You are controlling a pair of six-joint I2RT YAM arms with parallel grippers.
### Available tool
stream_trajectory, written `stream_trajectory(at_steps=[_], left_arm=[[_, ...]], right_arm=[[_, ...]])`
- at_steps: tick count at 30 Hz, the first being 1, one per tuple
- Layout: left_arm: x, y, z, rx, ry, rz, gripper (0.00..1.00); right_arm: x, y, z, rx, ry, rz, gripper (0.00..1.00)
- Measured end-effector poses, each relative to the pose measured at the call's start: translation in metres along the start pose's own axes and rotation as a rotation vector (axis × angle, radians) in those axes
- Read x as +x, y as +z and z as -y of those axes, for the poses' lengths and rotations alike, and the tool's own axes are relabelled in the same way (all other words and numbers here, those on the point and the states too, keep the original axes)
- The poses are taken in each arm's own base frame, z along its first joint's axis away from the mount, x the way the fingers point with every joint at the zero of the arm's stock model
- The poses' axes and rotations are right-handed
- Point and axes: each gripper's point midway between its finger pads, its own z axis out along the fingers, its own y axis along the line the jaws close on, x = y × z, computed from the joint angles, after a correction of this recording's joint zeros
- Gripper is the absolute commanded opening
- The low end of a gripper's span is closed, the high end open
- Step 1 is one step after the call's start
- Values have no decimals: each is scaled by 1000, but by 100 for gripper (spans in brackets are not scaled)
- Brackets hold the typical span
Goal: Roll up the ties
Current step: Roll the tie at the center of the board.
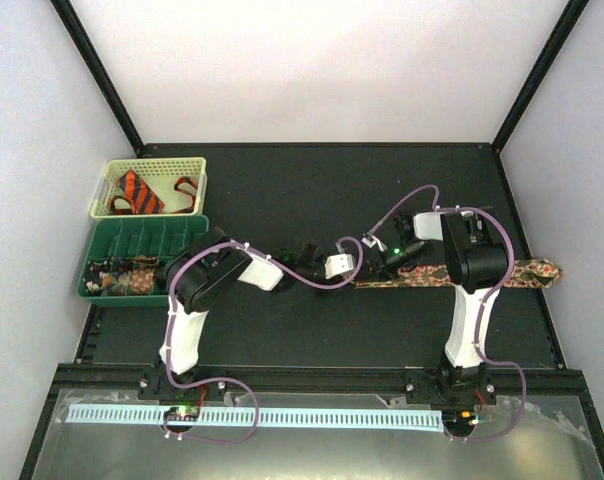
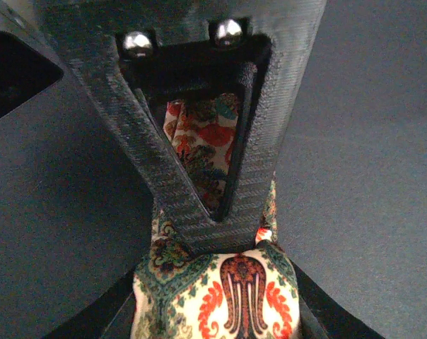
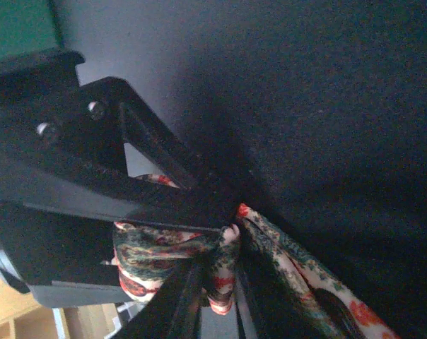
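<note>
Where paisley tie (image 1: pixel 492 273) lay stretched left-to-right across middle-right of top view, both arms sat at its left end: left gripper (image 2: pixel 217 236) clamped on fabric, right gripper (image 3: pixel 224 233) pinching bunched fabric just beside.

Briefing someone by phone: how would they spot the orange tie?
On the table's far left, a pale yellow basket sits behind a green tray. The orange tie lies inside; black stripes set it apart from the paisley tie on the table.
</note>
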Motion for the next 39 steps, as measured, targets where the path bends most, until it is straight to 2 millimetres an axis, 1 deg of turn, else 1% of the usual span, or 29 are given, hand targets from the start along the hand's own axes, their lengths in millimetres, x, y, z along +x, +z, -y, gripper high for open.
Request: stream_trajectory(at_steps=[4, 9, 12, 14, 16, 21, 24, 26, 29, 30, 31, 33, 34, 38, 39], left_arm=[[2, -4, -3, -40, 14, -76, 34], [5, -10, -4, -64, 26, -145, 34], [6, -10, -5, -62, 24, -165, 34], [5, -10, -5, -57, 23, -178, 34], [5, -10, -6, -53, 22, -190, 35], [6, -10, -6, -50, 26, -200, 35], [6, -10, -6, -50, 25, -202, 35], [6, -10, -6, -51, 26, -203, 35], [6, -10, -6, -52, 25, -205, 39], [6, -10, -7, -52, 25, -206, 42], [6, -10, -7, -53, 25, -205, 47], [6, -10, -8, -59, 28, -205, 62], [5, -10, -9, -63, 31, -203, 67], [5, -13, -16, -85, 22, -187, 84], [5, -14, -18, -87, 20, -179, 86]], right_arm=[[0, -4, -5, 1, -17, -1, 36], [3, -17, -8, 15, -29, 5, 51], [3, -20, -12, 9, -27, 11, 52], [1, -21, -17, -3, -21, 21, 50], [-1, -18, -21, -11, -21, 24, 46], [-4, -4, -31, -17, -37, 6, 36], [-5, -1, -31, -10, -31, 3, 13], [-6, -1, -28, -5, -23, 5, 3], [-7, 0, -27, 0, -18, 4, 2], [-7, -1, -26, 3, -20, 4, 2], [-7, -1, -25, 6, -22, 6, 2], [-8, -3, -22, 16, -24, 11, 2], [-8, -4, -20, 22, -22, 14, 2], [-6, -8, -8, 41, 2, 21, 2], [-5, -9, -5, 46, 8, 22, 2]])
